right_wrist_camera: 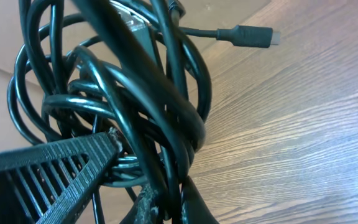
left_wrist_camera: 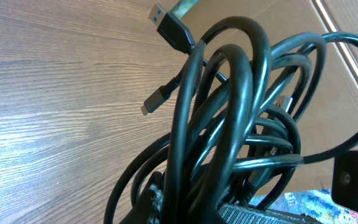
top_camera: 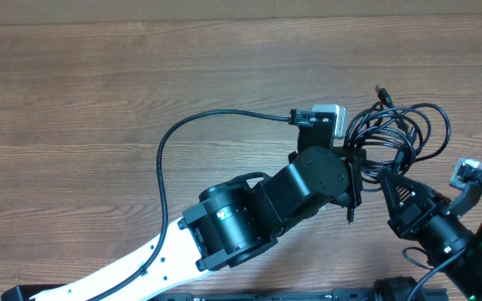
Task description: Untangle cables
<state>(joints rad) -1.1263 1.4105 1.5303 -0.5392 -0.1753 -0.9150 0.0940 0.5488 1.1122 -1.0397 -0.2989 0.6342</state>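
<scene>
The wooden surface (top_camera: 74,75) lies well below the bundle, and the cable bundle (top_camera: 396,134) is the marker for all that follows. The left gripper (top_camera: 356,160) comes in from the bundle's left and touches its left edge. Its jaws seem clenched on strands that rise straight out of them in the wrist view. The right gripper (top_camera: 389,177) reaches up from below the bundle, its jaws grasping the lower loops, with a ribbed fingertip (right_wrist_camera: 112,142) pressed into them.

So both grips crowd one corner of the bundle, and its loops fan away up and right of them. One long cable (top_camera: 161,167) runs leftward from the left gripper's wrist camera just left of the bundle, so it is the left arm's own cable. A USB-A plug (left_wrist_camera: 169,26) and a smaller plug (right_wrist_camera: 253,35) stick out free above the bundle.
</scene>
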